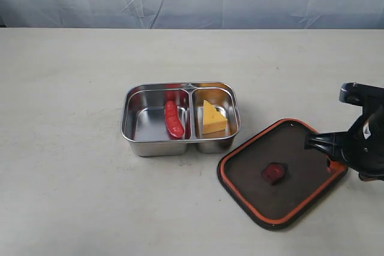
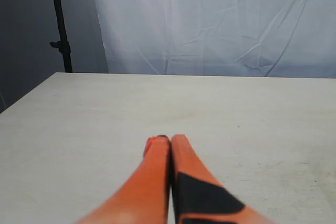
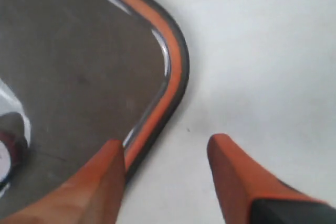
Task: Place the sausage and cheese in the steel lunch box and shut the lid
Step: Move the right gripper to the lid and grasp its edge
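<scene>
Bare table (image 1: 72, 196) spreads wide to the left of and in front of the steel lunch box (image 1: 150, 147), whose top stands open. On its right the lid (image 1: 282, 148) lies flat, near but apart. The right gripper (image 3: 167, 144) straddles the lid's rim, jaws spread.

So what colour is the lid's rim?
The lid's rim is orange, clearest in the right wrist view.

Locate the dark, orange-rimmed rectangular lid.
Exterior view: the lid lies on the table at lower right, apart from the shiny steel lunch box, the open right claw at its right corner.
</scene>
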Robot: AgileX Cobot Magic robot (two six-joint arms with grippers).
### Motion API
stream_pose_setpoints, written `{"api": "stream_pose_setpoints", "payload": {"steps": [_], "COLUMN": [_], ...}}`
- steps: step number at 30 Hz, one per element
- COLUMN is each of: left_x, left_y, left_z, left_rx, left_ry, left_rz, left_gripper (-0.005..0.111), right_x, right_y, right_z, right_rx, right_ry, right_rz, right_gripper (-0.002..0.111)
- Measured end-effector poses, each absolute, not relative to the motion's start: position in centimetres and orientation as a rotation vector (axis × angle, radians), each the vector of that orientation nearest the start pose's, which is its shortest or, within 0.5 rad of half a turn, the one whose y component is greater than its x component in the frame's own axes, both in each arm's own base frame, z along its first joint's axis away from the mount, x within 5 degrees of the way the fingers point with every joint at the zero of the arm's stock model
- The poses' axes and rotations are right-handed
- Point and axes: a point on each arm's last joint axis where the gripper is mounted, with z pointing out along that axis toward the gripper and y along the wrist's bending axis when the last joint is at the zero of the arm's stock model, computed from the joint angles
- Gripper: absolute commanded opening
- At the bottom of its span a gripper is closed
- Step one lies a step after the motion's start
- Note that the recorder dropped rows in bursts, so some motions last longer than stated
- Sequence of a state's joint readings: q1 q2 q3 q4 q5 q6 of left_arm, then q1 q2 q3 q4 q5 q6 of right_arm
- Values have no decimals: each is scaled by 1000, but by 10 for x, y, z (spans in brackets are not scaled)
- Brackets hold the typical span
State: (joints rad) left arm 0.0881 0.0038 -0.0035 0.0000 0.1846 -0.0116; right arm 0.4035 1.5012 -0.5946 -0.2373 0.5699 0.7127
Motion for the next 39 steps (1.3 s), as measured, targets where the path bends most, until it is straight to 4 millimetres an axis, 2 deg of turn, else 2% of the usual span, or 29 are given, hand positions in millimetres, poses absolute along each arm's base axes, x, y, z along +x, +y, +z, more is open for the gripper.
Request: {"api": "stream_pose_setpoints", "payload": {"steps": [4,16,18,23,24,33,39], "left_x": [56,56,56,56,56,56,56], "left_y": [5,5,5,5,5,5,5], "left_z": [197,197,197,197,197,197,197], "left_rx": [-83,-83,-83,-83,-83,-83,-83], "left_ry": [1667,1667,1667,1667,1667,1667,1667], "left_rz": [58,58,58,58,58,58,58], "left_gripper": [0,0,0,0,0,0,0], "right_x": [217,225,228,233,234,231,235], "right_y": [80,83,83,83,83,73,77], "right_z": [149,113,112,112,113,118,138], "right_rx": [156,155,157,162,170,98,77], "right_ry": [2842,2911,2912,2938,2939,2985,2875], "right_rz": [-4,-65,-71,-130,-135,-330,-217], "right_gripper": [50,47,40,2,0,0,0]}}
